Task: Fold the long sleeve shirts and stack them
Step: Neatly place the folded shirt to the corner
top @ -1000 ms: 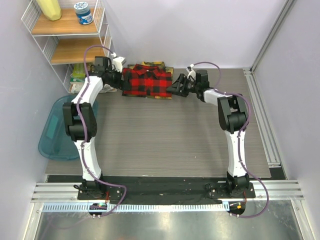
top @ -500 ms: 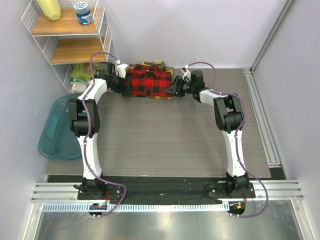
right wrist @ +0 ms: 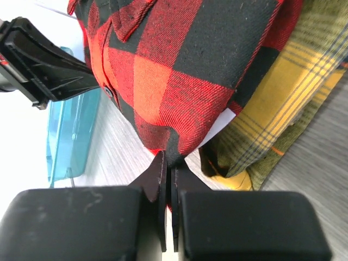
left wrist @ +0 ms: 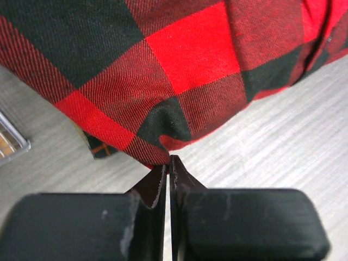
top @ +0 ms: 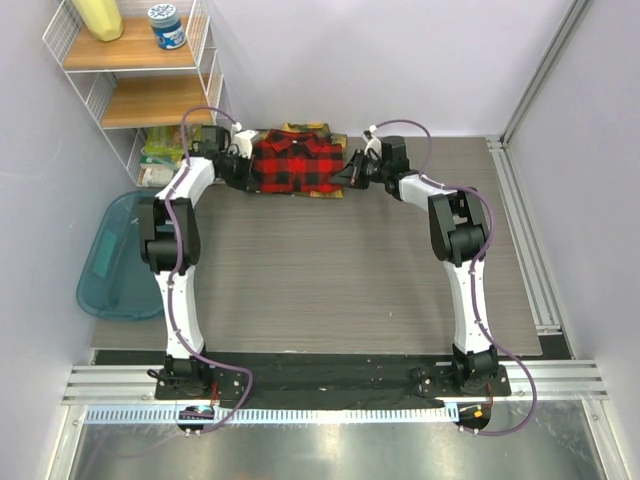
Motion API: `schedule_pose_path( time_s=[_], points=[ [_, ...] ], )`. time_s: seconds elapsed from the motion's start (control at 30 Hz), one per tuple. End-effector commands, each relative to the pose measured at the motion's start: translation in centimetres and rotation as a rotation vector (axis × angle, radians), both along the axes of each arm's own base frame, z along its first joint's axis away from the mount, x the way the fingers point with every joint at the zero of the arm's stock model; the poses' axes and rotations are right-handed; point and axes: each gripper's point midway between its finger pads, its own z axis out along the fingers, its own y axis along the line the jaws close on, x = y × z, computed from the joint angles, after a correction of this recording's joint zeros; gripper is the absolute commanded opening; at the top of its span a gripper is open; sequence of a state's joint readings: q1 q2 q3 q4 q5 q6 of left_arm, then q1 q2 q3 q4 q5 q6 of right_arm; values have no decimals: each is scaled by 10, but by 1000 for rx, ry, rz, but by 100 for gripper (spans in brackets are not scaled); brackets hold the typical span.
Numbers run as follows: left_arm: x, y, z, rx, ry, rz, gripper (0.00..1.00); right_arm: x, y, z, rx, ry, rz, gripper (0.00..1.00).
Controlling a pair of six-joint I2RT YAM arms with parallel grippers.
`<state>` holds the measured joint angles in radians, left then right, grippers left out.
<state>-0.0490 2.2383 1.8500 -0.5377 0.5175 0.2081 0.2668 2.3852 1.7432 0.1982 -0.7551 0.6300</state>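
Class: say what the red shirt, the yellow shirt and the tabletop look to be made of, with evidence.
Red shirt: soft woven flannel, probably; diagonal twill weave shows. Yellow shirt: similar woven cloth, matte. Tabletop: grey wood-grain surface, perhaps laminate; fine streaks.

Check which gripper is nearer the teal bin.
Left. The left gripper is shut on the red shirt at its left edge, the side toward the teal bin. The right gripper is shut on the shirt's opposite edge, farther away.
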Motion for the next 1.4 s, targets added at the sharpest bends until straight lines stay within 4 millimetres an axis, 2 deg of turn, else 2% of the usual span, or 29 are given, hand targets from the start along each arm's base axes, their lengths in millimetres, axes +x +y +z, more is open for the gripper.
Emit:
schedule_pose_path(
  time_s=[0.0,0.1,0.23,0.4,0.47,0.57,0.63,0.67,0.7,0.8,0.83,0.87,0.9,0.93,0.97,1.03,1.1,1.17,1.23,1.27,1.3,1.33,1.37],
  points=[
    [-16,1,66,-29,-46,-15,0,-13,11,55,29,-38,52,1],
    [-33,7,60,1,6,-32,0,-32,11,44,7,32,78,1],
    [-64,18,31,43,148,-38,0,-62,9,12,-65,121,112,1],
    [-77,23,5,69,220,-37,0,-77,3,-20,-124,194,128,1],
    [-82,22,1,61,241,-41,0,-80,2,-20,-137,200,137,1],
    [-89,19,17,37,203,-50,0,-89,-3,-12,-168,171,157,1],
    [-104,17,15,26,217,-63,0,-98,-9,-11,-200,166,175,1],
    [-108,17,25,29,194,-66,0,-102,-10,-1,-201,151,176,1],
    [-119,16,21,26,223,-71,0,-106,-12,-1,-210,158,179,1],
    [-134,15,18,18,263,-88,0,-126,-17,-8,-227,188,198,2],
    [-138,14,15,11,275,-94,2,-132,-18,-10,-234,182,223,8],
    [-139,14,16,11,271,-92,11,-139,-21,-16,-249,210,240,27],
    [-131,15,19,9,233,-79,33,-136,-22,-12,-260,190,250,33],
    [-130,16,17,-9,233,-37,39,-133,-27,-12,-278,168,255,39],
    [-125,16,28,-26,189,-17,45,-130,-31,-10,-280,161,252,53],
    [-105,15,38,-54,99,36,51,-114,-41,1,-282,103,233,65],
    [-91,14,48,-69,35,52,54,-95,-48,12,-299,50,201,68],
    [-68,12,64,-98,-40,76,56,-74,-56,18,-323,-4,165,68],
    [-50,13,60,-105,-50,105,57,-51,-55,29,-323,-64,145,68],
    [-33,15,70,-107,-94,124,57,-39,-55,35,-317,-102,124,67],
    [-27,14,71,-122,-93,138,58,-27,-52,46,-312,-144,110,66],
    [-19,14,64,-128,-88,149,58,-20,-50,42,-306,-150,104,63],
    [-9,14,68,-138,-123,157,58,-11,-48,46,-291,-176,86,62]
  ],
)
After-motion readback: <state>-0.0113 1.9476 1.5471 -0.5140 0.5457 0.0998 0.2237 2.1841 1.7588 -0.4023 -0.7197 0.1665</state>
